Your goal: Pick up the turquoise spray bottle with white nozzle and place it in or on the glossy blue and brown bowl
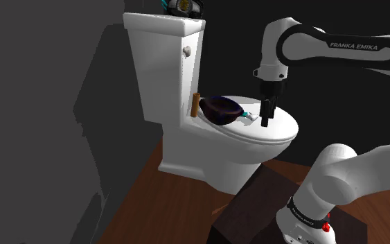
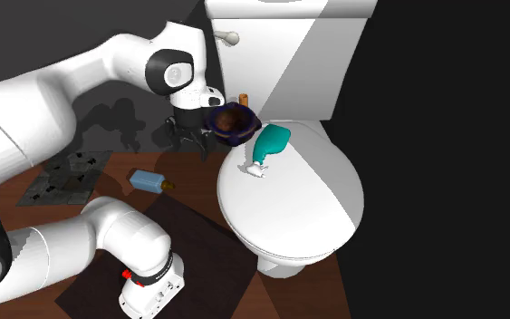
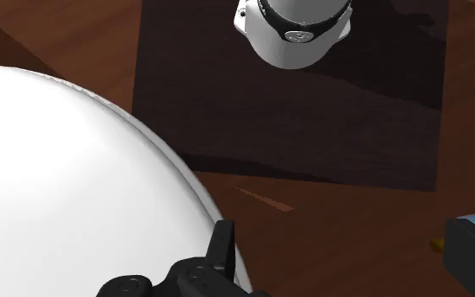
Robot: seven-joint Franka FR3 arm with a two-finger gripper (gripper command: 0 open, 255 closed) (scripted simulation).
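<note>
The gripper [image 1: 265, 120] hangs at the toilet lid [image 1: 273, 133] edge, with the bowl [image 2: 232, 120] and turquoise spray bottle [image 2: 273, 143] nearby. Whether it is open or closed cannot be told.

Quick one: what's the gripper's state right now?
Gripper: cannot be told whether open or shut; it holds nothing, and the spray bottle lies on the toilet lid.

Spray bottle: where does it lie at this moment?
In the second exterior view the turquoise spray bottle lies on the closed toilet lid, just right of the dark blue bowl, white nozzle pointing away from the tank.
</note>
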